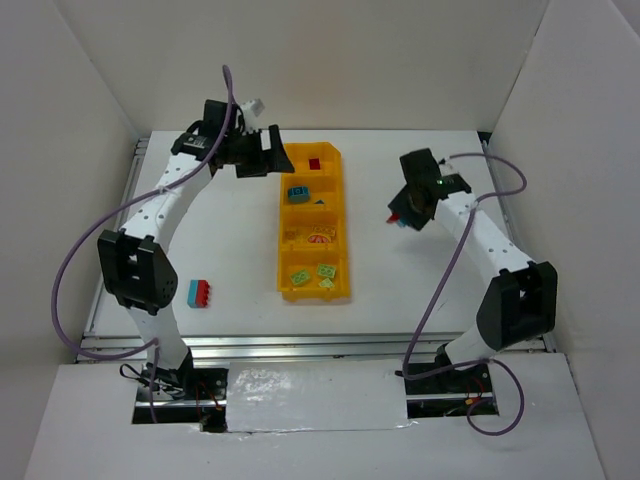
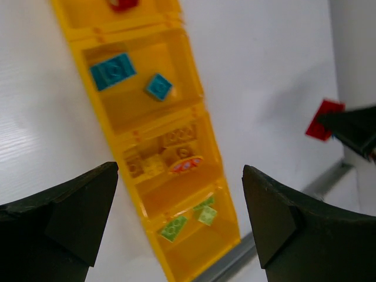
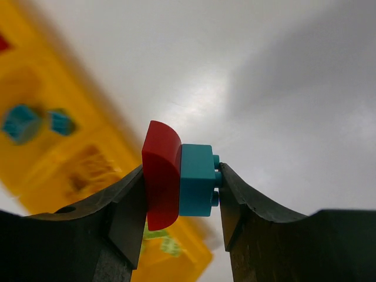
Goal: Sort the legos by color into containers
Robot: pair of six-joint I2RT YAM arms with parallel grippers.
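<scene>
- Pinched between the fingers of the right gripper: a joined pair, made of a red brick with a rounded top stuck to a teal brick, held up clear of the table.
- Pressed on both outer faces: one finger flat on the red side, the other against the teal studs.
- Likely light, stiff and hard. Glossy sides probably slippery, so best squeezed across flat opposite faces, not on the rounded edge.
- Two colours in one lump: probably to be pulled apart before dropping either half into a slot, which would call for a second hold on the free half.
- Off to the left of that gripper, well apart: a long yellow bin with four slots in a row.
- Farthest slot: one red piece.
- Next slot: two teal pieces.
- Third slot: yellow pieces with a reddish piece among them, too small to identify.
- Nearest slot: green pieces.
- Left gripper spread wide, holding nothing, hanging just beside the far end of the bin and looking down its length.
- Well away from that gripper, near the left arm's elbow: another teal-and-red lump lying on the table, not yet sorted.
</scene>
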